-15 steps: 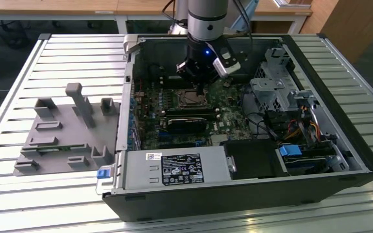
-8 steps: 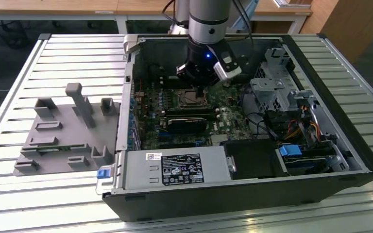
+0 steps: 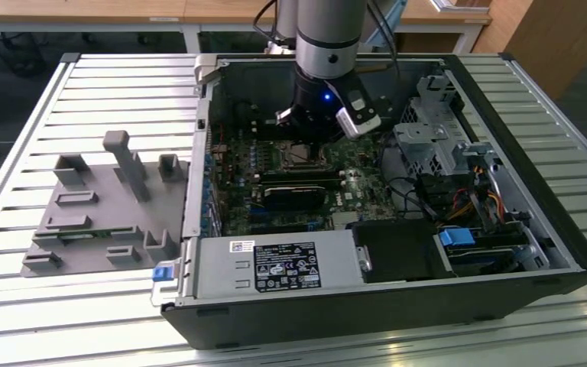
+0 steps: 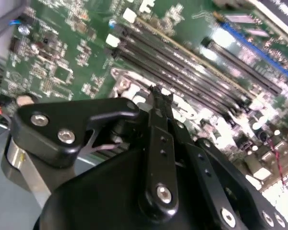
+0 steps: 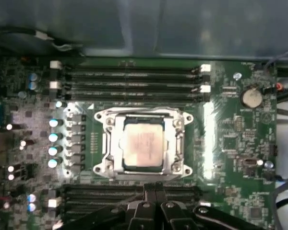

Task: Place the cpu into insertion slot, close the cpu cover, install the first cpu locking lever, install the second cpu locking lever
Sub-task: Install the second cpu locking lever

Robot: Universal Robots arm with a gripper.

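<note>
An open computer case (image 3: pixel 396 252) lies on the slatted table (image 3: pixel 120 92), a grey fixture (image 3: pixel 100 214) beside it at the exterior view's left. The arm (image 3: pixel 326 46) reaches down over the green board (image 5: pixel 240 134) — the cpu (image 5: pixel 143 144) already sits in the slot (image 5: pixel 110 165), cover (image 5: pixel 175 143) down around it. The hand (image 5: pixel 155 196) hovers just beside it, fingers pressed together, gripping nothing.

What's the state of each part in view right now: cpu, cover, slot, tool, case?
cpu: seated flat in the insertion slot, metal top showing.
cpu cover: closed down over the chip, framing it.
tool: fingers together, holding nothing, beside the socket's edge, above the board.
computer case: lying on its side, side panel off, motherboard exposed.
memory slots: at least one filled.
</note>
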